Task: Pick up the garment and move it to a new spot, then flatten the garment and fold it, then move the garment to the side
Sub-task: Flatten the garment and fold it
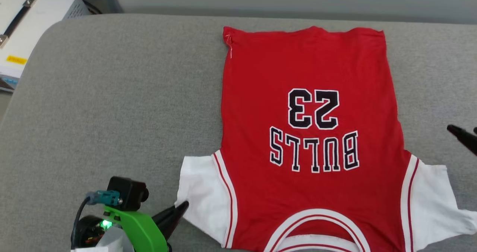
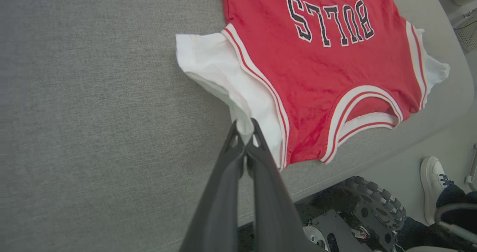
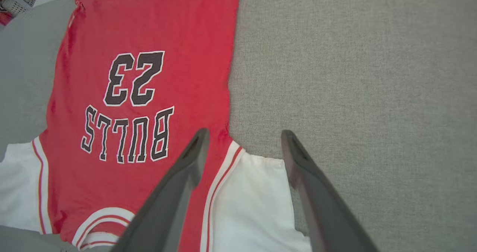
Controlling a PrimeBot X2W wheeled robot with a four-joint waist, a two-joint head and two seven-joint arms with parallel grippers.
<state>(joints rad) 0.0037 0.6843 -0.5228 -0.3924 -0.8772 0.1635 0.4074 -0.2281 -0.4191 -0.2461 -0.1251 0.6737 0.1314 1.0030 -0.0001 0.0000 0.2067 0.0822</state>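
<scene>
1. The garment lies spread flat on a grey fabric surface, toward the robot's right. Its striped neck opening is nearest the robot and its hem is toward the far edge. The lettering "BULLS" and "23" reads upside down in the head view.
2. The left gripper has its two dark fingers pressed together on the edge of the white sleeve on the robot's left. A fold of that sleeve rises between the fingertips, lifted a little off the surface.
3. The right gripper has its fingers spread wide with nothing between them. It hangs over the other white sleeve, one finger above the red body beside the striped armhole trim and the other near the sleeve's outer edge. The tips do not touch the cloth.
4. A green bracket carrying a small black camera sits on the left wrist, just beside the pinched sleeve.
5. A white case with a black handle stands past the surface's far left corner, well apart from the garment.
6. Below the near edge, the left wrist view shows a knobbly wheel of the robot. A person's white shoe rests on the floor near it.
</scene>
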